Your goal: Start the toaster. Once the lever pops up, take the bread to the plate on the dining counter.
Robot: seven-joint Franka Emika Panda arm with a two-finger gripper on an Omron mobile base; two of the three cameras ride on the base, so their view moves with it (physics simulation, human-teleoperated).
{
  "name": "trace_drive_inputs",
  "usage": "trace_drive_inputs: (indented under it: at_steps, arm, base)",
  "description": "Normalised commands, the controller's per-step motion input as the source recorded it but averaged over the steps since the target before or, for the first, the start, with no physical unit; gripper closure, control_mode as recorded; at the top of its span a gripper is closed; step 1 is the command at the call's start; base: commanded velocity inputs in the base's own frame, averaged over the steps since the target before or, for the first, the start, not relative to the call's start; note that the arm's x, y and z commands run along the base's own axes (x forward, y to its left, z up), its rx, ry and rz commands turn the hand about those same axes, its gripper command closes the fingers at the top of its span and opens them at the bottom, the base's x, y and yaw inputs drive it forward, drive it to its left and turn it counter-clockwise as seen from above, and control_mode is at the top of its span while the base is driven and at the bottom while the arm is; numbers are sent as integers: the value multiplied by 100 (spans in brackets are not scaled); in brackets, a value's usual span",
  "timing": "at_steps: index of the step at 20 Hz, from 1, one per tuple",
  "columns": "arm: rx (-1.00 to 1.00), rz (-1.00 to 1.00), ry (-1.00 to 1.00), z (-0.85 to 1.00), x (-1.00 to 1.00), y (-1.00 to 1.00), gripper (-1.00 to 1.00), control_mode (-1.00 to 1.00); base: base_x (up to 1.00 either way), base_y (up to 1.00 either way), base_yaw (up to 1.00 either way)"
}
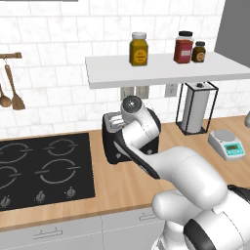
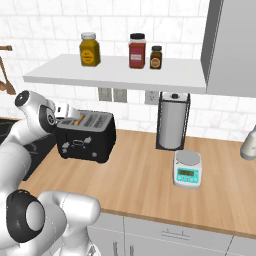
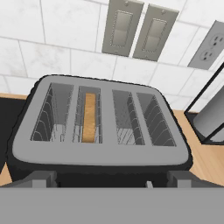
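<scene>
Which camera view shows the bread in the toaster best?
The hand view: it looks down into the toaster, the bread in its second slot from the left. The right base view shows a tan sliver; in the left one the arm hides it.

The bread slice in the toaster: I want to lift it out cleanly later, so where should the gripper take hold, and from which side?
Grip the bread by its top crust edge, coming straight down from above. It stands on edge in the second slot from the left in the hand view of the toaster, with slot walls close on both faces, so only that edge is reachable. The jaws should straddle its thin width.
</scene>
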Motion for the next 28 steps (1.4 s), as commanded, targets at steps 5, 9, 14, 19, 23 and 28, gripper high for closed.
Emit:
trace_drive_inputs:
  at_steps: [5, 9, 14, 19, 23, 28]
  arm:
    - [0, 0, 0, 0, 0, 0, -100, -100]
    - [0, 0, 0, 0, 0, 0, -100, -100]
    - [0, 0, 0, 0, 0, 0, -100, -100]
    - [0, 0, 0, 0, 0, 0, -100, -100]
    - [0, 0, 0, 0, 0, 0, -100, -100]
    - [0, 0, 0, 0, 0, 0, -100, -100]
  base:
    - [0, 0, 0]
    - [0, 0, 0]
    - [0, 0, 0]
    - [0, 0, 0]
    - [0, 0, 0]
    - [0, 0, 0]
